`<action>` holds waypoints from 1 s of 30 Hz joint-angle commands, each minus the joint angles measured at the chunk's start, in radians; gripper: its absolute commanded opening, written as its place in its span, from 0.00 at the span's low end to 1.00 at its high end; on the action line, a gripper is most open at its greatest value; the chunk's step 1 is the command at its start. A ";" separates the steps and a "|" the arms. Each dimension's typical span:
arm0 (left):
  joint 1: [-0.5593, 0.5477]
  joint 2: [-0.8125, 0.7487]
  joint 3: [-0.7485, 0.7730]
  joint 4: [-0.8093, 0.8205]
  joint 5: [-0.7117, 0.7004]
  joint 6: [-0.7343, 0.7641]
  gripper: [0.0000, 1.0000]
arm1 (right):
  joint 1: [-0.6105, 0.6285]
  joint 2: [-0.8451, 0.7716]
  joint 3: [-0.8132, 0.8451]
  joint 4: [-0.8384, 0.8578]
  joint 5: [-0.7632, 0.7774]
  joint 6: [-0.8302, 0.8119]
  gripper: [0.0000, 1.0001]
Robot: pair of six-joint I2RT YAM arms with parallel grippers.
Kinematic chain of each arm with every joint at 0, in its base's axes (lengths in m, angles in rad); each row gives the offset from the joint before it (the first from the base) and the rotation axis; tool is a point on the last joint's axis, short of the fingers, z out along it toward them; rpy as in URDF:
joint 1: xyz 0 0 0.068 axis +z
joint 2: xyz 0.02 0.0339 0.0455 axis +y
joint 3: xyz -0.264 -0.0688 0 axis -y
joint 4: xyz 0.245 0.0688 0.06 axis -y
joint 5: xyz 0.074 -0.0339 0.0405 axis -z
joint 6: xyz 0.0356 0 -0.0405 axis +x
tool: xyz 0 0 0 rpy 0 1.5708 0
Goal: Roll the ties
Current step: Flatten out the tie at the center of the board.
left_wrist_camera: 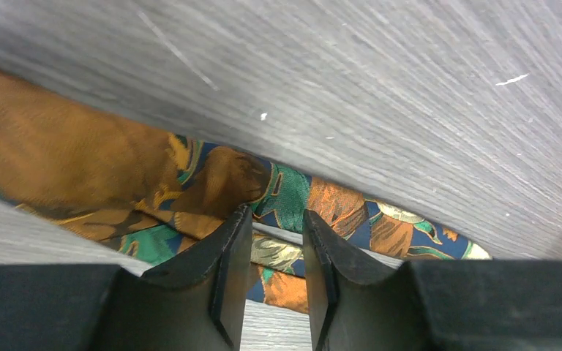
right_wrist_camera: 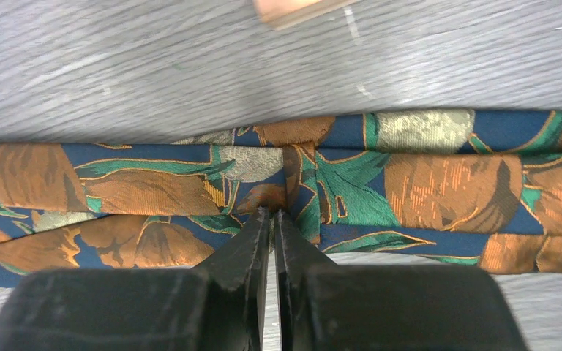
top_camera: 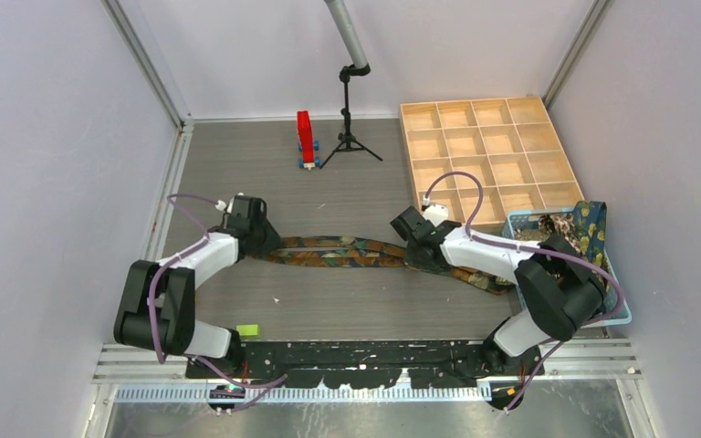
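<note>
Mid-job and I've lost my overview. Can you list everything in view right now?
tie: one, orange, teal and navy pattern, stretched flat across the table's middle
basket ties: count unclear, one teal with yellow spots, heaped in the basket
basket: one, light blue, right edge
tray: one, pale wood with compartments, far right
block: one, red on a blue base, far middle
tripod: one, black, right of the block
scrap: one, yellow-green, near edge, left
table: one, grey
left hand: one, black, fingers apart at the tie's left end
right hand: one, black, pinched shut on the tie towards its right end
</note>
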 commanded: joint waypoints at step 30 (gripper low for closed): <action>-0.147 -0.235 -0.144 -0.110 0.067 -0.096 0.25 | 0.018 0.638 0.983 -0.218 -0.387 -0.193 0.22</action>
